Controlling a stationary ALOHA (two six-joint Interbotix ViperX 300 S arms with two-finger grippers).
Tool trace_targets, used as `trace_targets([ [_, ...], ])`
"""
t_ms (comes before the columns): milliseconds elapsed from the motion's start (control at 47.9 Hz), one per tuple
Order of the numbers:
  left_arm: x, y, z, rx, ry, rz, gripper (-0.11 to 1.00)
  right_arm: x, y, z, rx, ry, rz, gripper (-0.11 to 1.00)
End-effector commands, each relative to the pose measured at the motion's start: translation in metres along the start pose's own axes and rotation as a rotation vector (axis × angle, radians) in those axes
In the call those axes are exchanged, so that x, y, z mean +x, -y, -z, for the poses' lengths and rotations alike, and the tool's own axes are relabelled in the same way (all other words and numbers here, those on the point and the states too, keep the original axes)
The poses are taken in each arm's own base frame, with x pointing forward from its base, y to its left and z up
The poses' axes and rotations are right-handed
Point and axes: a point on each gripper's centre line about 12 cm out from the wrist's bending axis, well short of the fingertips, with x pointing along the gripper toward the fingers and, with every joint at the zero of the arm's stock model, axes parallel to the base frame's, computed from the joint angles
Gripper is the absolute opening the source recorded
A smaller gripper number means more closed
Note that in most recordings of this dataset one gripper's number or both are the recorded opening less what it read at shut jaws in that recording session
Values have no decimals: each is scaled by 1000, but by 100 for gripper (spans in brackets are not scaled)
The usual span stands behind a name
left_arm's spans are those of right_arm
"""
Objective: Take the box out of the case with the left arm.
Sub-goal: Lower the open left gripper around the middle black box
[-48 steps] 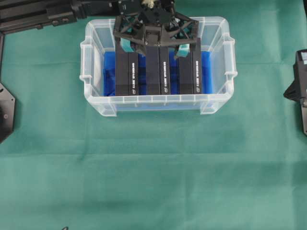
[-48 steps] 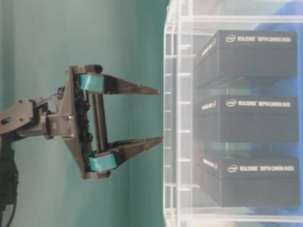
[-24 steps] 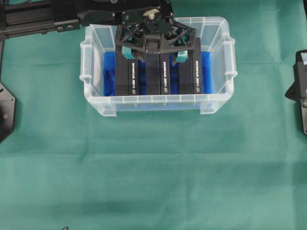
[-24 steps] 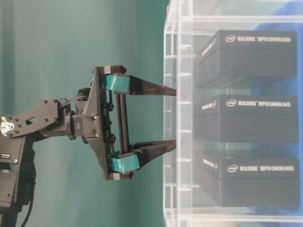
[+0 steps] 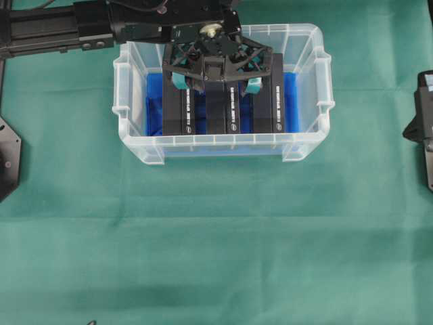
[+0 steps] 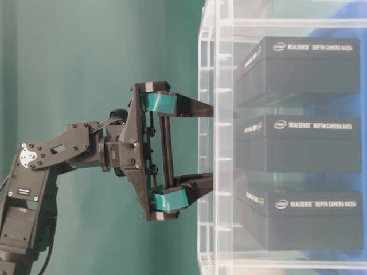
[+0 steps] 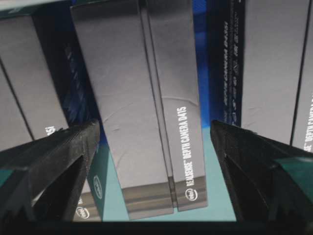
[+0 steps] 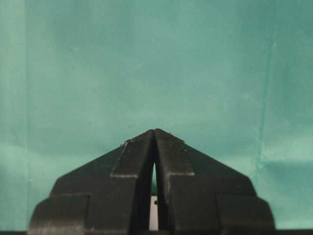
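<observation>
Your left pincer (image 5: 216, 82) hung wide open over the case (image 5: 308, 145) — its fingers straddled the middle box (image 7: 146, 117), which stood directly beneath, long axis crosswise to the gap. The right pincer (image 8: 154, 142), closed and empty, sat well apart over the tabletop (image 5: 216, 244).

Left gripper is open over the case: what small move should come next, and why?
Probably lower it further, then close. The left gripper is open and straddles the middle box, its fingers not yet touching the box sides inside the case.
</observation>
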Motion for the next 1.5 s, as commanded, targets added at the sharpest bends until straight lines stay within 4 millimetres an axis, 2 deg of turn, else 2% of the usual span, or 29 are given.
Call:
trace_targets([
  [0, -10, 0, -1, -10, 17, 28, 96, -7, 0, -7, 5, 27, -2, 7],
  [543, 6, -2, 4, -31, 22, 43, 95, -9, 0, -10, 7, 38, -4, 7],
  [982, 10, 0, 6, -35, 19, 38, 94, -9, 0, -10, 7, 36, -3, 7],
  [1065, 10, 0, 6, -50, 19, 38, 88, -9, 0, -10, 7, 36, -3, 7],
  [1190, 10, 1, 6, -81, 19, 41, 61, -9, 0, -10, 8, 33, -4, 7],
  [1483, 10, 4, 7, -77, 27, 74, 61, -10, 0, -9, 9, 35, -6, 7],
])
